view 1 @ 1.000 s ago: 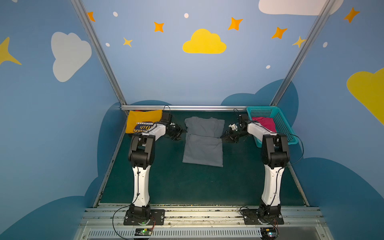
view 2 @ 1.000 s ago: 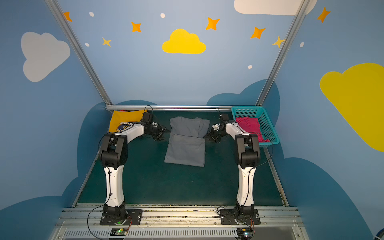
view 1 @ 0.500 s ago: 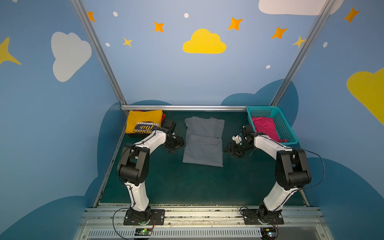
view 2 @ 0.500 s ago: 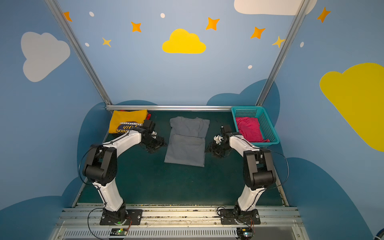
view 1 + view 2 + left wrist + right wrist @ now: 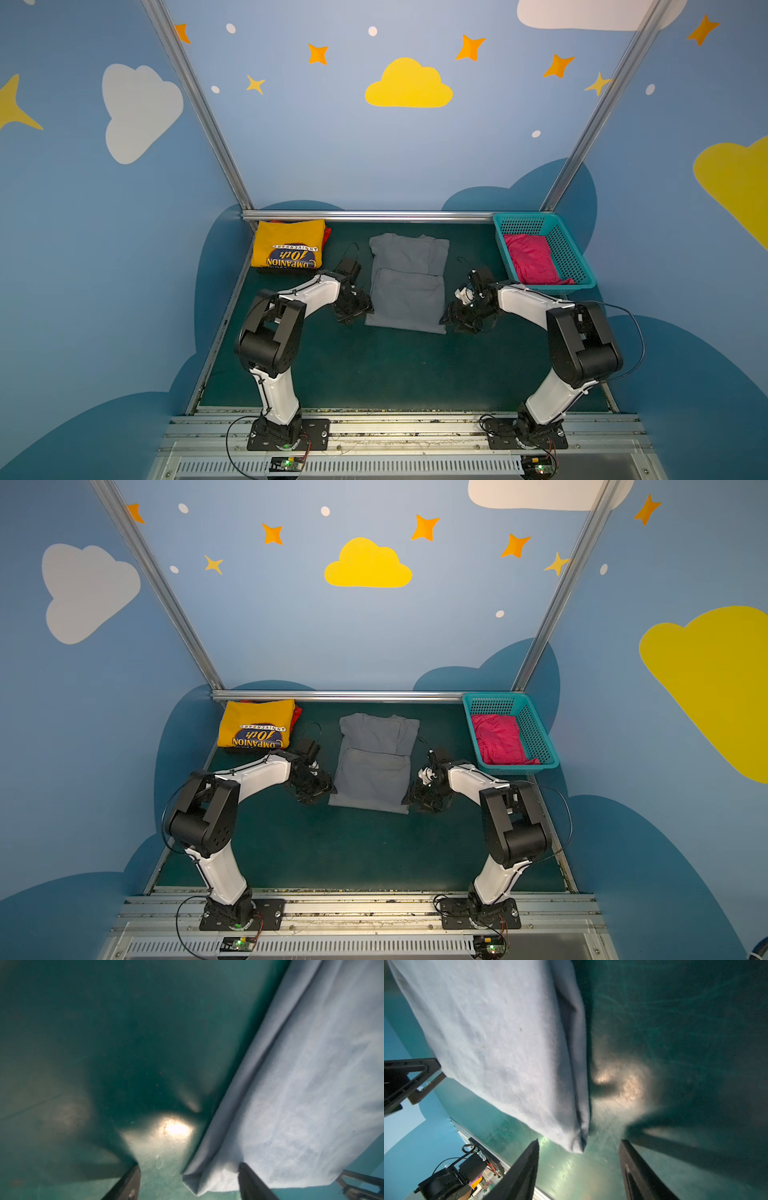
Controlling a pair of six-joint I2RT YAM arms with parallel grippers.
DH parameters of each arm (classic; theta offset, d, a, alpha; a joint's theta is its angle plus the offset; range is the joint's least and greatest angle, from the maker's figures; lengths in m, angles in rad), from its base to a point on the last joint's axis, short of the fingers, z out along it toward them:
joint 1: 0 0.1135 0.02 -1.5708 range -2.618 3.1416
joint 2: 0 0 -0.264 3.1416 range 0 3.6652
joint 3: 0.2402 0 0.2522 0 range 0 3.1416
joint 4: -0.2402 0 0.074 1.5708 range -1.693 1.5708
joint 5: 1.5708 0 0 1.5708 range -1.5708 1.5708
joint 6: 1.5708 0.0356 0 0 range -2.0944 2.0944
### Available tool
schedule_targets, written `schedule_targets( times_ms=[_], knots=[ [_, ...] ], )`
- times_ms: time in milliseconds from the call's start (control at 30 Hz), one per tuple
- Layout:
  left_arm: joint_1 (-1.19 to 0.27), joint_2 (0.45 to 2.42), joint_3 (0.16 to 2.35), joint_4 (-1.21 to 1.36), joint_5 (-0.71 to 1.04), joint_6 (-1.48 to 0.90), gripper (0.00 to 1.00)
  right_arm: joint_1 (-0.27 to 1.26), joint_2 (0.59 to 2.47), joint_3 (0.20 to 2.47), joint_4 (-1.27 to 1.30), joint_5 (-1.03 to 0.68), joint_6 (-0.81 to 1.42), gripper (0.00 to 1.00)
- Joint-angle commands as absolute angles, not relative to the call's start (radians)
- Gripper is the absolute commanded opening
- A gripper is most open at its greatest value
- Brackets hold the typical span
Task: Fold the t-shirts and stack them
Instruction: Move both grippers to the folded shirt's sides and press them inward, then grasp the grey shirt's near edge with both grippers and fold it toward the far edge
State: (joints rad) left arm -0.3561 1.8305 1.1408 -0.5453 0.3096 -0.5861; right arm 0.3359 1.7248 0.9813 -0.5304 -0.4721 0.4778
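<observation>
Where both top views look down on the green bench (image 5: 374, 374), we find the grey t-shirt (image 5: 409, 286) lying flat mid-bench. Its long axis runs from the arms' side toward the back rail (image 5: 374, 216), leaning slightly, with a folded layer doubled over its near half. The left claw (image 5: 356, 313) sits low just beside the near left corner, and the right claw (image 5: 451, 322) just beside the near right corner. The yellow t-shirt (image 5: 289, 249) lies folded at the back left, and the pink t-shirt (image 5: 534, 259) is in the teal basket (image 5: 571, 253) at the back right. In the left wrist view, the left claw's fingers (image 5: 248, 1180) stand apart with the grey corner between them, one finger at the cloth's edge. In the right wrist view, the right claw (image 5: 579, 1147) is likewise spread, the corner just ahead of its gap, unclamped.
</observation>
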Motion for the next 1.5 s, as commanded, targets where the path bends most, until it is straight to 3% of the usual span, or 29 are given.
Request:
schedule_targets(
  times_ms=[0,300,633,800,1000,1067,1467],
  knots=[
    [-0.385,1.838,1.103,-0.534,0.317,-0.61,0.69,0.357,1.756,0.971,-0.502,-0.462,0.502,0.62],
    [-0.406,1.859,1.071,-0.482,0.364,-0.653,0.59,0.382,1.782,0.963,-0.497,-0.446,0.526,0.52],
    [-0.411,1.845,1.042,-0.474,0.353,-0.674,0.38,0.389,1.789,0.963,-0.497,-0.431,0.541,0.39],
    [-0.416,1.834,1.03,-0.468,0.355,-0.684,0.27,0.389,1.785,0.963,-0.497,-0.433,0.544,0.26],
    [-0.429,1.808,0.996,-0.453,0.349,-0.705,0.05,0.39,1.762,0.959,-0.498,-0.45,0.552,0.05],
    [-0.435,1.785,0.973,-0.451,0.341,-0.717,0.05,0.393,1.748,0.952,-0.504,-0.447,0.552,0.0],
    [-0.539,1.556,0.772,-0.481,0.243,-0.859,0.05,0.479,1.516,0.794,-0.585,-0.376,0.596,0.0]
  ],
)
